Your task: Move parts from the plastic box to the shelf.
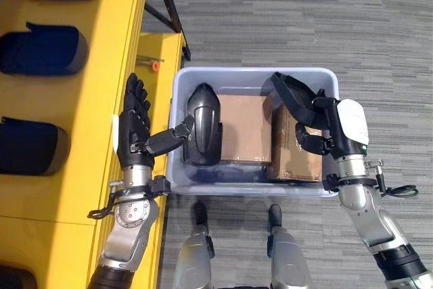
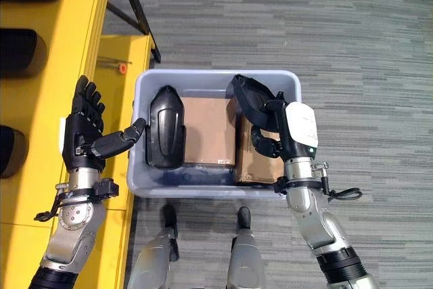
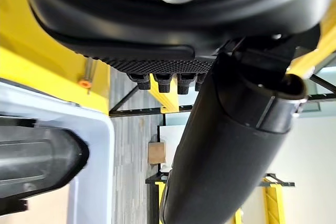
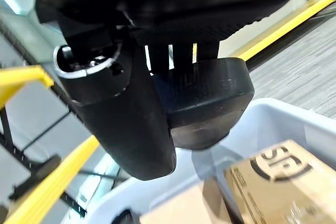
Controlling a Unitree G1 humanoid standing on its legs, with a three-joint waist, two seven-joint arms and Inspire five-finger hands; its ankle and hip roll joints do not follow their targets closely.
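In the left eye view, the plastic box (image 1: 254,181) sits on the floor just beside the yellow shelf (image 1: 61,99). Inside it, a black part (image 1: 203,125) lies against the shelf-side wall, its long axis running from the near wall to the far wall; two cardboard boxes (image 1: 245,126) fill the rest. The left hand (image 1: 134,130) hangs outside that wall, fingers straight and relaxed, thumb stretched over the rim towards the part. The right hand (image 1: 318,123) is over the box's other end, fingers curled round a second black part (image 1: 291,93).

The right eye view shows the same layout; the left hand (image 2: 84,133) is clearly nearer the lying part.

The left wrist view shows this part (image 3: 37,161) just inside the box wall.

The right wrist view shows the right hand's fingers (image 4: 181,59) closed on its black part (image 4: 210,100). Print on a cardboard box is only partly visible.
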